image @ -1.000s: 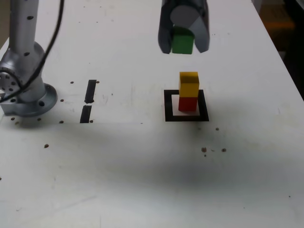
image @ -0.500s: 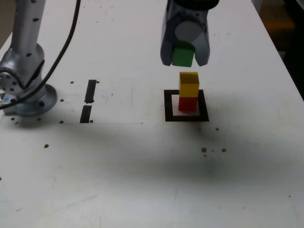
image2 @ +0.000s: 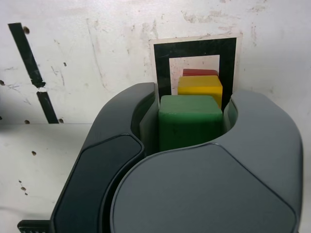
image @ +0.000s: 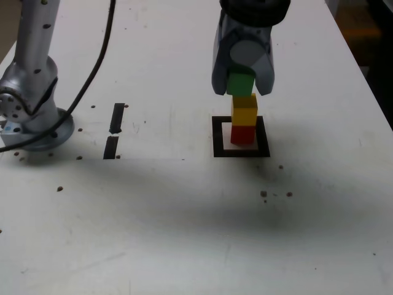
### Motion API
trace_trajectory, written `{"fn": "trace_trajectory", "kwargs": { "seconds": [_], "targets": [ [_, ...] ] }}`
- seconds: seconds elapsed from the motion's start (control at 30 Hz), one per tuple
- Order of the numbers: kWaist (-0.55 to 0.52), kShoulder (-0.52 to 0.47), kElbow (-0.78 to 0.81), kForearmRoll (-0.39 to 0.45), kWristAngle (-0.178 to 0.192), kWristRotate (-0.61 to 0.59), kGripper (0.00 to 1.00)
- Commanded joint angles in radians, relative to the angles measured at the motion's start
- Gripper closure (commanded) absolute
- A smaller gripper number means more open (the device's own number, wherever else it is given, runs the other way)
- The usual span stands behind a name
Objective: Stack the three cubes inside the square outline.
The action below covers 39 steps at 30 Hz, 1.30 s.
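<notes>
- Exterior view: the gripper [image: 241, 83] is clenched on the green cube [image: 240, 84], directly above the yellow cube [image: 244, 110]; contact cannot be told. Yellow sits on the red cube [image: 242, 134] inside the square outline [image: 240, 152]. 2 black strips [image: 114, 130] lie at 9 o'clock from the outline.
- Wrist view: the jaws grip the green cube [image2: 189, 120] on 2 sides; the yellow cube [image2: 199, 87], red cube [image2: 199, 72] and outline [image2: 161, 63] show beyond it.
</notes>
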Motion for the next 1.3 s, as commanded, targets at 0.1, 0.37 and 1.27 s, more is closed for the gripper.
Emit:
{"fn": "trace_trajectory", "kwargs": {
  "seconds": [0.1, 0.37, 1.27],
  "targets": [
    [-0.001, 0.01, 0.017, -0.024, -0.008, -0.001, 0.83],
    [-0.001, 0.013, 0.036, -0.041, -0.017, -0.001, 0.83],
    [-0.005, -0.06, 0.054, -0.046, 0.001, 0.0, 0.0]
  ]
}}
